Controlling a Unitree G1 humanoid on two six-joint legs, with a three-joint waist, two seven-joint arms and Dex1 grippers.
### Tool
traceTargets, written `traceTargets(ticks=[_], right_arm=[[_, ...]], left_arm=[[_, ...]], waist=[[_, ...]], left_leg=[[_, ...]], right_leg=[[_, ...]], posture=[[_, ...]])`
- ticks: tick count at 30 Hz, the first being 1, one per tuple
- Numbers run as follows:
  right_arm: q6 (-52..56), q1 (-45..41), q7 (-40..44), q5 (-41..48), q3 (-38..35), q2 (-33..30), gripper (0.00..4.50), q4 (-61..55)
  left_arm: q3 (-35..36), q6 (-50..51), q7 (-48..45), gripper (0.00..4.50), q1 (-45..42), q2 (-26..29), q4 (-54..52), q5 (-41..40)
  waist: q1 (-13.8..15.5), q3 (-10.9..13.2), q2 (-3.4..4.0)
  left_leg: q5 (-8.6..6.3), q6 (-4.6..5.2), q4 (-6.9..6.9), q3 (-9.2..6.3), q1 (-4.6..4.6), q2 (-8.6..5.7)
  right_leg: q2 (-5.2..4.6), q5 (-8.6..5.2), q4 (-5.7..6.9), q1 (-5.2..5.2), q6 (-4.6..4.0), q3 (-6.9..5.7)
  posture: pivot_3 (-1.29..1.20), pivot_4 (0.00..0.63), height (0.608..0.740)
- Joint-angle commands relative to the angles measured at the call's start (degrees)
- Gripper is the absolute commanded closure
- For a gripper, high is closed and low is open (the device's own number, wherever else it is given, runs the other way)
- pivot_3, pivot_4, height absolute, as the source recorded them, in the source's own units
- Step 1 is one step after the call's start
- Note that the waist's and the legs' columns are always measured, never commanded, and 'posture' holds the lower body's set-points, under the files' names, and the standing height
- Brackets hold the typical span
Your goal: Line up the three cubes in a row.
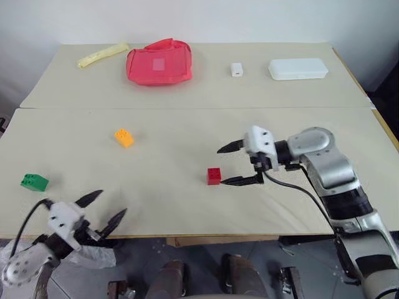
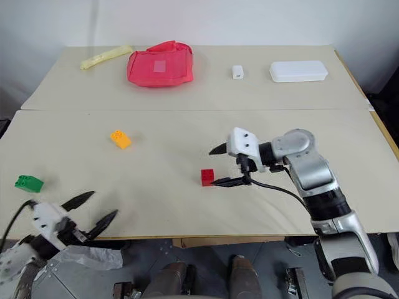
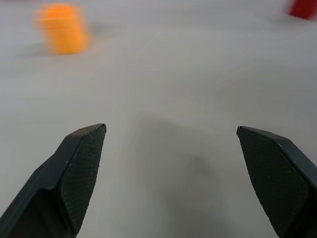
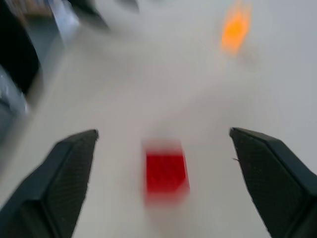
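Three studded plastic cubes on table: red (image 1: 214,176) mid, by open R gripper (image 1: 230,164); orange-yellow (image 1: 124,137), green (image 1: 33,182) near left edge; L gripper (image 1: 103,208) open at front edge

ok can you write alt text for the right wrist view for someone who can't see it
The right gripper is open, its two black fingers standing apart on either side of a red cube that sits on the beige table. An orange-yellow cube lies farther off.

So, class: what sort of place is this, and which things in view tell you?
Probably a robot test bench in a plain indoor room, not a home. A bare beige table holds only scattered props, among them a red cube, an orange-yellow cube, a green cube and a red pouch.
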Motion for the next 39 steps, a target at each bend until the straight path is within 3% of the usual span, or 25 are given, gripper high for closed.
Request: traceTargets(ticks=[1,7,12,20,27,34,37,39], right_arm=[[-4.5,4.2,-0.4,8.4,-7.0,2.5,0.05,-3.3],[-17.2,13.2,1.1,7.3,-6.9,4.2,0.05,-5.1],[-18.8,15.8,1.8,7.4,-7.5,2.0,0.05,-2.5],[-22.4,15.2,1.9,6.1,-5.7,1.0,0.05,-0.4],[-23.8,15.4,1.9,5.1,-2.6,1.7,0.05,-0.7],[-24.1,16.5,0.9,5.0,-1.2,1.7,0.05,-2.3],[-24.3,16.9,0.6,4.9,-1.2,1.4,0.0,-2.6],[-24.8,17.0,-0.4,4.6,-1.7,1.5,0.0,-2.7]], left_arm=[[6.0,-2.3,4.3,0.0,3.6,-3.0,-1.1,-0.8],[13.7,-2.3,11.5,0.0,5.9,-10.2,2.9,-5.8],[21.2,1.0,12.1,0.0,5.3,-8.8,10.7,-13.8],[21.4,0.8,10.7,0.0,-0.5,0.0,17.3,-11.6],[15.1,8.0,6.5,0.0,-13.5,15.3,26.4,-7.8],[10.2,11.8,3.3,0.0,-20.7,20.8,35.7,-4.2],[9.4,12.4,2.1,0.58,-22.2,21.2,37.5,-3.8],[9.1,11.7,1.4,1.22,-22.1,21.0,37.7,-3.2]], waist=[[0.0,0.0,-0.09],[0.1,0.0,-0.15],[0.1,0.0,-0.25],[0.3,-0.1,-0.35],[-0.1,-0.1,-0.38],[-1.2,-0.1,-0.38],[-1.2,-0.1,-0.41],[-1.3,-0.1,-0.41]], left_leg=[[0.0,0.0,0.01,0.0,0.01,0.0],[-0.01,0.02,0.01,0.05,0.07,-0.01],[-0.01,0.01,0.04,0.06,0.11,0.0],[-0.01,0.01,0.04,0.01,0.15,0.02],[0.02,-0.03,0.04,0.0,0.15,0.0],[-0.03,0.01,-0.03,0.09,0.14,-0.03],[-0.03,0.01,0.01,0.09,0.13,-0.04],[-0.03,0.01,0.02,0.1,0.13,-0.04]], right_leg=[[0.0,0.0,-0.01,0.0,0.0,0.0],[-0.02,0.0,-0.05,0.04,0.0,0.04],[-0.01,0.0,0.0,0.05,0.0,0.05],[-0.05,-0.01,-0.01,0.11,-0.03,0.04],[-0.04,-0.02,0.12,0.07,-0.04,0.03],[-0.03,-0.02,0.47,-0.11,-0.05,0.0],[-0.03,-0.02,0.51,-0.1,-0.04,0.0],[-0.04,-0.02,0.51,-0.09,-0.05,0.01]], posture=[[0.0,0.15,0.74],[0.0,0.15,0.74],[0.0,0.15,0.74],[0.0,0.15,0.74],[0.0,0.15,0.74],[0.0,0.15,0.74],[0.0,0.15,0.74],[0.0,0.15,0.74]])
